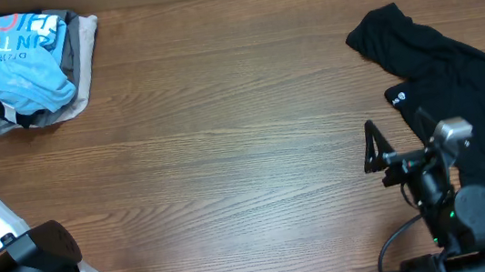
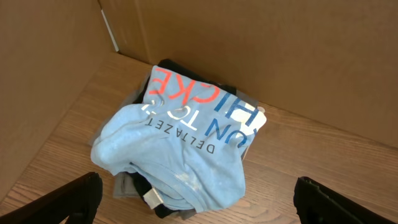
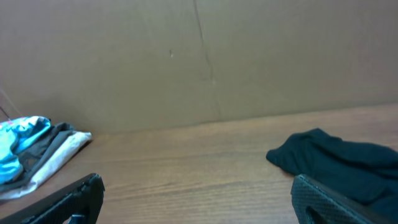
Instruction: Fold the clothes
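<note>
A crumpled light blue T-shirt (image 1: 19,65) with red and white lettering tops a small pile of clothes at the table's far left corner. In the left wrist view the blue T-shirt (image 2: 180,146) lies just ahead of my left gripper (image 2: 199,202), which is open, its fingers (image 2: 78,199) wide on either side and touching nothing. A black garment (image 1: 456,84) with a small white round logo lies spread at the right. My right gripper (image 1: 399,141) hovers open at its left edge, holding nothing. The right wrist view shows the black garment (image 3: 336,158) ahead on the right.
Grey and beige clothes (image 1: 77,54) lie under the blue T-shirt, with a dark piece (image 2: 165,208) at the pile's near side. Cardboard walls (image 2: 261,43) stand close behind the pile and along the table's far edge (image 3: 205,62). Wooden tabletop (image 1: 241,127) stretches between the two heaps.
</note>
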`<state>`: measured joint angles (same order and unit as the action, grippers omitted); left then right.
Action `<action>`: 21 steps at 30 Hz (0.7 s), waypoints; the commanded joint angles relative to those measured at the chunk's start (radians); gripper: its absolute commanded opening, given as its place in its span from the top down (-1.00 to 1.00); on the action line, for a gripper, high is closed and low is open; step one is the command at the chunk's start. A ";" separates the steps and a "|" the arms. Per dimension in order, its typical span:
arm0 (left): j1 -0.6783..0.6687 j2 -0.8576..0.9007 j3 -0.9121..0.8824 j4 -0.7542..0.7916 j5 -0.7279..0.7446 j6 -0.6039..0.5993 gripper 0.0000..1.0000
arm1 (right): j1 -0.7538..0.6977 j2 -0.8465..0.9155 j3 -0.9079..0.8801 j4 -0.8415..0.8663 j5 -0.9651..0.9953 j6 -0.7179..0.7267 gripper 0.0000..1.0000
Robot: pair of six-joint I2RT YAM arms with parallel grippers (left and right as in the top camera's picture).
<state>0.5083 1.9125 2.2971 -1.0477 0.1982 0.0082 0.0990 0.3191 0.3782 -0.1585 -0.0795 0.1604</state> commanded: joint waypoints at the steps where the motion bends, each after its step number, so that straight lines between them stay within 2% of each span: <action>1: 0.002 -0.003 -0.002 0.003 0.008 0.022 -0.99 | -0.005 -0.100 -0.114 0.059 -0.007 -0.002 -1.00; 6: 0.002 -0.003 -0.002 0.003 0.008 0.022 -1.00 | -0.005 -0.206 -0.228 0.138 -0.006 -0.002 -1.00; 13: 0.002 -0.003 -0.002 0.003 0.008 0.022 -0.99 | -0.011 -0.310 -0.297 0.161 0.005 -0.005 -1.00; 21: 0.002 -0.003 -0.002 0.003 0.008 0.022 -1.00 | -0.011 -0.317 -0.356 0.182 0.019 -0.005 -1.00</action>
<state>0.5083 1.9125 2.2971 -1.0477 0.1978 0.0082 0.0978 0.0147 0.0525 0.0154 -0.0727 0.1596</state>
